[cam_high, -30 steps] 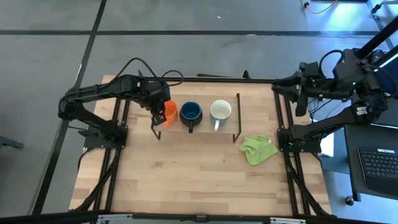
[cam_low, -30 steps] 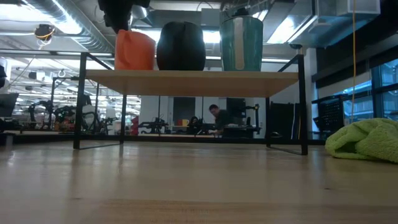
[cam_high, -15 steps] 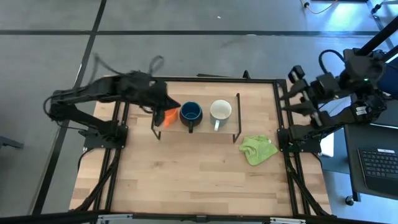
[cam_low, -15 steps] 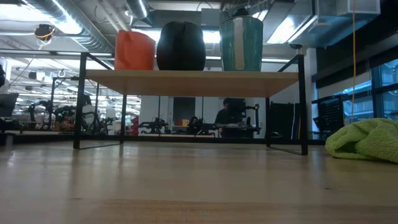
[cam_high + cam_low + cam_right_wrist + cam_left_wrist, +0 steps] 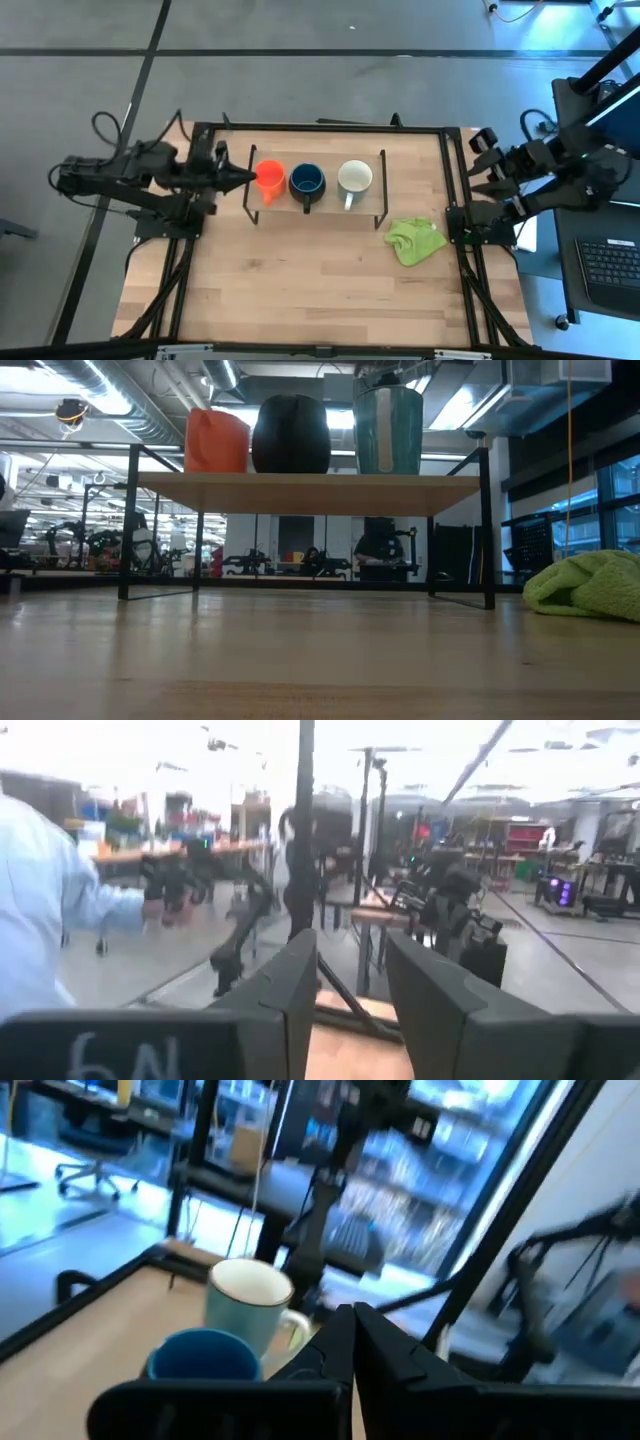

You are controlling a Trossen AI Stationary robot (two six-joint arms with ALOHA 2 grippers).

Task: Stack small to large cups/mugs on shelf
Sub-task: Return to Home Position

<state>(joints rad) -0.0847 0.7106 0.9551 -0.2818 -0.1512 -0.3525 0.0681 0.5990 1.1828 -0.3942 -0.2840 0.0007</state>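
Note:
Three mugs stand in a row on the low wooden shelf (image 5: 330, 208) (image 5: 300, 482): the orange mug (image 5: 268, 177) (image 5: 215, 440) at its left end, the dark blue mug (image 5: 306, 181) (image 5: 290, 435) in the middle, the white mug (image 5: 354, 177) (image 5: 387, 430) to the right. My left gripper (image 5: 246, 178) (image 5: 352, 1325) is shut and empty, level, its tip just left of the orange mug; the low view shows nothing at that mug. Its wrist view shows the blue mug (image 5: 205, 1358) and the white mug (image 5: 250, 1292). My right gripper (image 5: 480, 165) (image 5: 350, 975) is open and empty above the table's right edge.
A lime-green cloth (image 5: 415, 241) (image 5: 585, 585) lies crumpled on the tabletop, right of the shelf and nearer. The tabletop's near half (image 5: 300, 290) is bare wood. A person shows in the room behind, in the low view (image 5: 380, 545) and the right wrist view (image 5: 50, 900).
My left gripper has risen from the orange mug, ending level with its tip beside the mug. The orange mug stays upright on the shelf's left end. My right gripper has swung away, toward the table's right edge.

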